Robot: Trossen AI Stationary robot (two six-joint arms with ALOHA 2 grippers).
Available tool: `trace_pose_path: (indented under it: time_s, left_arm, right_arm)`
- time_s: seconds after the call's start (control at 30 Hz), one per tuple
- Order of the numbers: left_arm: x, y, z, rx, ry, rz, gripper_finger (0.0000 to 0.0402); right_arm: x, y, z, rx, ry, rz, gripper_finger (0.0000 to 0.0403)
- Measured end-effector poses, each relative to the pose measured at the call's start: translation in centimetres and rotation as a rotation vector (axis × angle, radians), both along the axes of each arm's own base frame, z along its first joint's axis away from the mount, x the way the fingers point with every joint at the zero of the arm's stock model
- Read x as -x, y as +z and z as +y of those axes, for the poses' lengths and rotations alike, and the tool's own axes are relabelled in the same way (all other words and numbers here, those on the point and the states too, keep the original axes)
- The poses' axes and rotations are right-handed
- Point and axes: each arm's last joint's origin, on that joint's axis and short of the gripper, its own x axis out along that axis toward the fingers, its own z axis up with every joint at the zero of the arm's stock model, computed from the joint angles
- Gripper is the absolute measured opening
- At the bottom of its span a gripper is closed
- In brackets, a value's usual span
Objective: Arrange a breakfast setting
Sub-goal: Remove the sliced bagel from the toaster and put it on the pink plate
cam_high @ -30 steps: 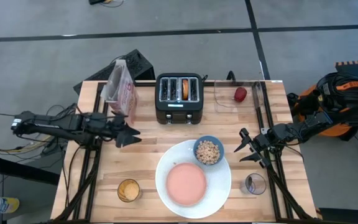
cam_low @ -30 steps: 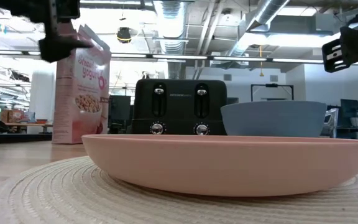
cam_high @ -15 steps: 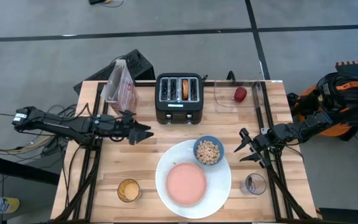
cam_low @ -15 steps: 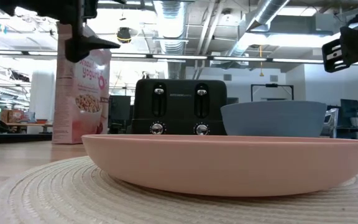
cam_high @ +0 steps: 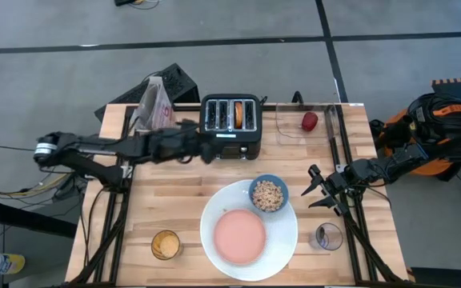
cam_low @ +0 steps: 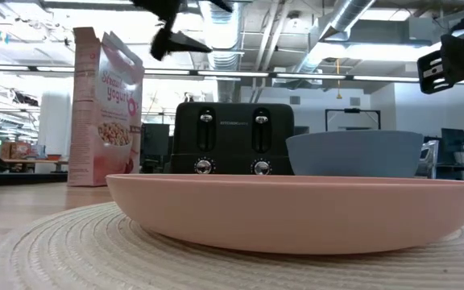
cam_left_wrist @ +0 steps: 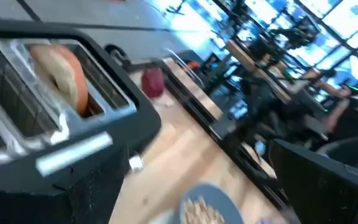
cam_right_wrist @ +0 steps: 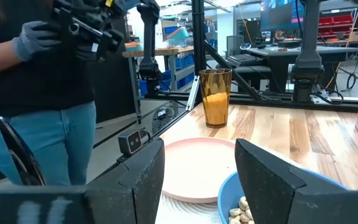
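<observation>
Left hand (cam_high: 204, 149), blurred by the toaster (cam_high: 230, 126), grip unreadable; right hand (cam_high: 317, 192) spread; spoon in the clear glass

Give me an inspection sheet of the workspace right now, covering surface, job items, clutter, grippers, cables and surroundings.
Surface: wooden table, with a woven mat under the plate in the low view.
Job's things: white mat carries the pink plate and the blue bowl of cereal; bagel half stands in the toaster; red fruit lies on a clear tray. Spoon: in the clear glass.
Clutter: cereal box, orange drink glass, clear glass.
Grippers: left gripper by the toaster's front left corner, raised above it in the low view; right gripper open, right of the bowl.
Cables: bundles beside both arm bases.
Surroundings: a person in jeans and a grey glove.
</observation>
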Motion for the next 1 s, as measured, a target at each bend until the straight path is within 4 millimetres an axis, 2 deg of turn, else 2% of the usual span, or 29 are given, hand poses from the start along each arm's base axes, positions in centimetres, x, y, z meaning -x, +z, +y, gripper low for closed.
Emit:
trace_pose_path:
  time_s: [0.2,0.47,0.6,0.77,1.0]
  left_arm:
    - [-3.9,-0.7,2.8,0.009,0.081,0.051,0.0374]
    - [-7.2,-1.1,5.6,-0.021,0.184,0.082,0.0374]
    - [-8.4,-1.3,6.6,-0.067,0.251,0.103,0.0374]
    - [-9.6,-2.3,7.6,-0.128,0.314,0.167,0.0374]
    - [-10.1,-4.0,8.8,-0.112,0.385,0.203,0.0374]
  right_arm:
    - [0.0,0.0,0.0,0.000,0.000,0.000,0.0217]
    - [0.0,0.0,0.0,0.000,0.000,0.000,0.0217]
    - [0.0,0.0,0.0,0.000,0.000,0.000,0.0217]
    - [0.0,0.0,0.0,0.000,0.000,0.000,0.0217]
    - [0.0,0.0,0.0,0.000,0.000,0.000,0.0217]
